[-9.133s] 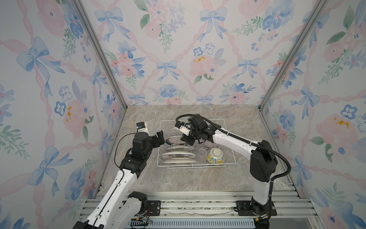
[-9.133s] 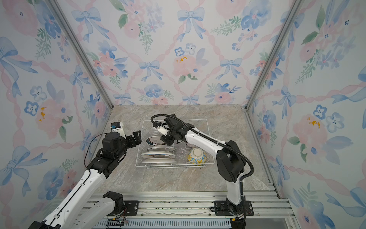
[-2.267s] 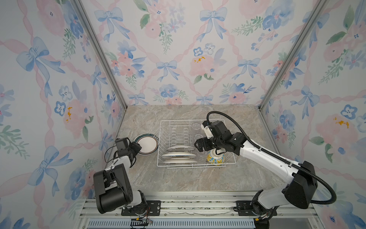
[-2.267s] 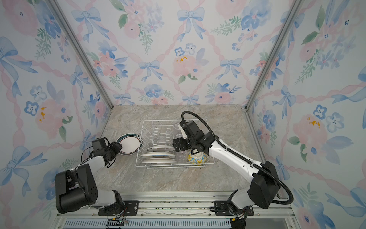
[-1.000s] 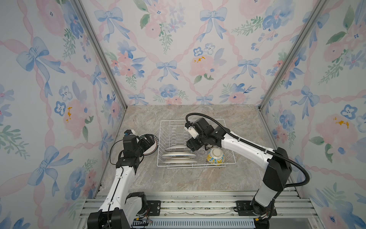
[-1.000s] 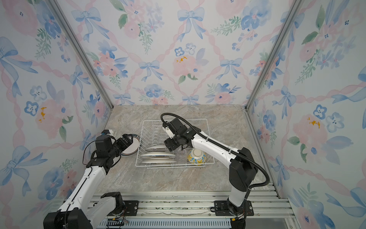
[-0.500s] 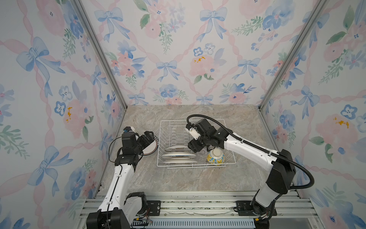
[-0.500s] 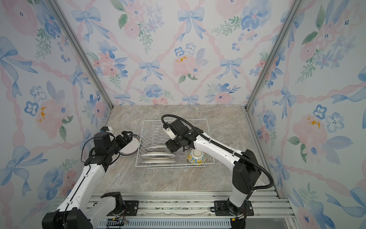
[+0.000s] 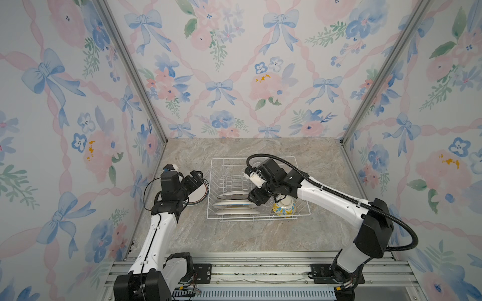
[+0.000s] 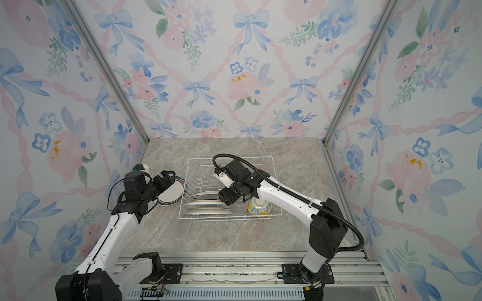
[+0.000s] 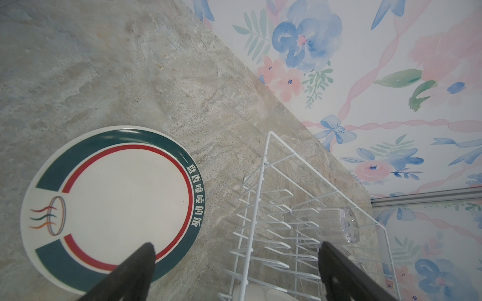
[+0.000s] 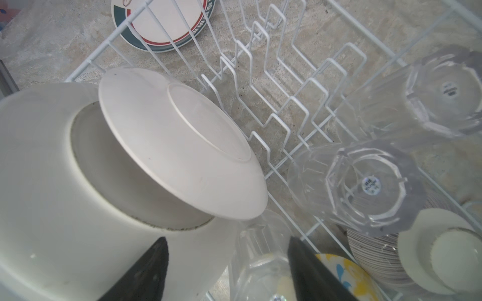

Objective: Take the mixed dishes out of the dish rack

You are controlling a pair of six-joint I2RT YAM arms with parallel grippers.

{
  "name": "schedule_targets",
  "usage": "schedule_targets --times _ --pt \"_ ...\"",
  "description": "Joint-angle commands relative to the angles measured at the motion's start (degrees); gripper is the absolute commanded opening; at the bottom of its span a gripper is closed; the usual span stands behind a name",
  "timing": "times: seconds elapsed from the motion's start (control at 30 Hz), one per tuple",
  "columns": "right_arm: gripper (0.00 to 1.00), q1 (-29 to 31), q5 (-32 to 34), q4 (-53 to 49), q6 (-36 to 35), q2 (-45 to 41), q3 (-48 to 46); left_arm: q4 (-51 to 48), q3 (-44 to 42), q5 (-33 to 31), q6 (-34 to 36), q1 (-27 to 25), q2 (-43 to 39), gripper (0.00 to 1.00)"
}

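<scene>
The dish rack (image 9: 229,158) sits mid-table, its prongs propping the white plates (image 12: 180,146) on edge so that they lean without sliding. A green-and-red rimmed plate (image 11: 112,206) lies flat on the table just beside the rack, already unloaded. The left gripper (image 11: 236,245) hangs wide open and empty over that plate's edge. The right gripper (image 12: 227,239), jaws spread, points down at the edge of a white plate inside the rack, probably the next pick.

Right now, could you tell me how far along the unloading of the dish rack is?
Done: the green-and-red rimmed plate lies on the table beside the dish rack, under the open left gripper. In hand: nothing yet; the open right gripper is above the rack, nearing a white plate. Left: white plates, three glasses, the yellow-blue bowl and the striped bowl.
</scene>
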Motion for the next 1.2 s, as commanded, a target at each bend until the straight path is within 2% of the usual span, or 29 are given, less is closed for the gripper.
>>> schedule_targets --times 0.0,0.3,0.57,0.7,0.83,1.17 --pt "0.74 0.72 0.59 -1.16 -0.71 2.07 1.59 -0.52 0.94 0.67 1.05 -0.29 0.06 0.98" --pt "0.72 0.77 1.61 0.93 -0.61 5.03 3.10 -0.50 0.90 -0.12 0.89 -0.50 0.78 0.98" --pt "0.70 0.72 1.08 -1.23 -4.91 10.37 9.13 -0.51 1.34 0.51 0.43 -1.03 2.25 0.98" --pt "0.68 0.64 -0.64 -0.87 -5.94 11.66 10.37 -0.45 1.17 0.30 0.43 -1.30 2.08 0.98" --pt "0.58 0.63 -2.42 0.02 -6.97 12.13 10.63 -0.40 0.96 -0.01 0.61 -1.39 1.63 0.98" --pt "0.57 0.55 -7.44 -0.58 -11.49 11.16 10.43 -0.30 0.94 -0.01 0.39 -1.55 2.49 0.98"
